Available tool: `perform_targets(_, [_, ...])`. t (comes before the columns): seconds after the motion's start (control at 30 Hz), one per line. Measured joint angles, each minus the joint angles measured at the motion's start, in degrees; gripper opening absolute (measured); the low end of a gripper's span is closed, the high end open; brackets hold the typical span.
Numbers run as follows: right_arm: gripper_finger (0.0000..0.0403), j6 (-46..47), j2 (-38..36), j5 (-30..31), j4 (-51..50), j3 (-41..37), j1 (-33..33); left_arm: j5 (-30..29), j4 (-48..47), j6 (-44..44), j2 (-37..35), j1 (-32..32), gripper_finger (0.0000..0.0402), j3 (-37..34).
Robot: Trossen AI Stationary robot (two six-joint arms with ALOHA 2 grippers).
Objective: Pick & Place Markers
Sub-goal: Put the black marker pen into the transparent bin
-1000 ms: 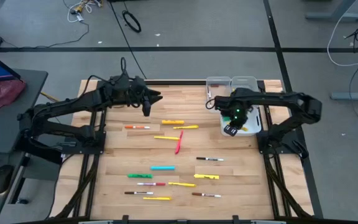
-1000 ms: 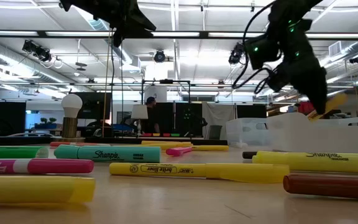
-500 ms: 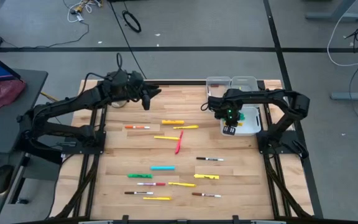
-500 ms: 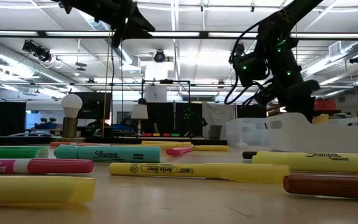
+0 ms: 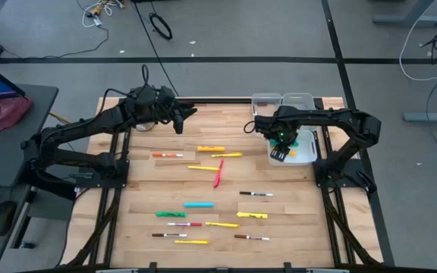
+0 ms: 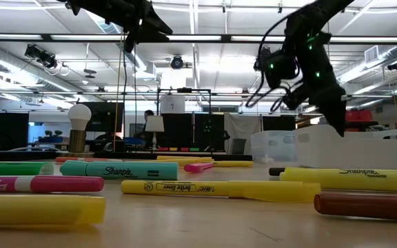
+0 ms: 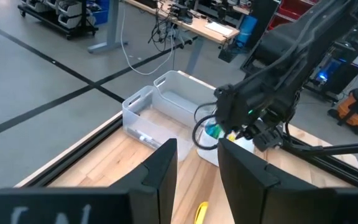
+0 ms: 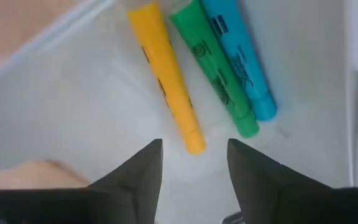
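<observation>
**Yellow highlighter dropped into the bin; right gripper now empty**

A second ago the right gripper (image 5: 278,154) hung over the shallow white plastic bin (image 5: 308,155) at the right of the high view with a yellow highlighter between its fingers. Now that thick yellow highlighter (image 8: 166,75) lies on the bin floor, near a green highlighter (image 8: 213,72) that lies against a cyan one (image 8: 240,60), and the fingers (image 8: 138,174) stand apart above them, holding nothing.

That delivery looks finished. The remaining markers lie scattered on the pale wooden table (image 5: 143,189) across the middle and lower part of the high view, among them a cyan highlighter (image 5: 199,205) and a pink-red one (image 5: 218,174), so most of the sorting is ahead.

The left gripper (image 5: 178,125) waits in the air at the table's upper left, its fingers (image 7: 166,171) partly parted and empty.
</observation>
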Motion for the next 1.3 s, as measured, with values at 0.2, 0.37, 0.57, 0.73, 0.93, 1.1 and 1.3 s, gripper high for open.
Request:
perform_targets(0.2, [0.0167,12.2,-6.9,-0.4,-2.3,5.7,4.7,2.4,0.0,0.0,0.0,0.0,0.0122,0.0])
perform_targets(0.37, [0.0143,23.6,-13.4,-0.4,3.0,9.5,14.1,6.5,-0.1,0.0,0.0,-0.1,0.0122,0.0])
perform_targets(0.57, [0.0118,32.3,-15.9,0.0,14.0,9.6,28.8,9.9,-0.2,0.0,0.0,0.0,0.0122,0.0])
perform_targets(0.73, [0.0107,37.3,-13.9,-1.2,25.8,9.1,38.8,12.6,-1.1,0.0,0.0,-0.1,0.0122,0.0])
perform_targets(0.93, [0.0129,37.9,-10.5,-2.2,28.3,8.1,44.0,12.9,-4.1,0.0,0.0,-0.1,0.0122,0.0])
perform_targets(1.1, [0.0186,38.7,-7.6,-6.3,29.6,4.3,45.8,13.6,-5.9,0.0,0.0,-0.2,0.0122,0.0])
perform_targets(1.3, [0.0234,33.2,-4.6,-6.7,40.9,-1.8,48.2,17.3,-6.2,0.0,0.0,-0.2,0.0122,0.0])
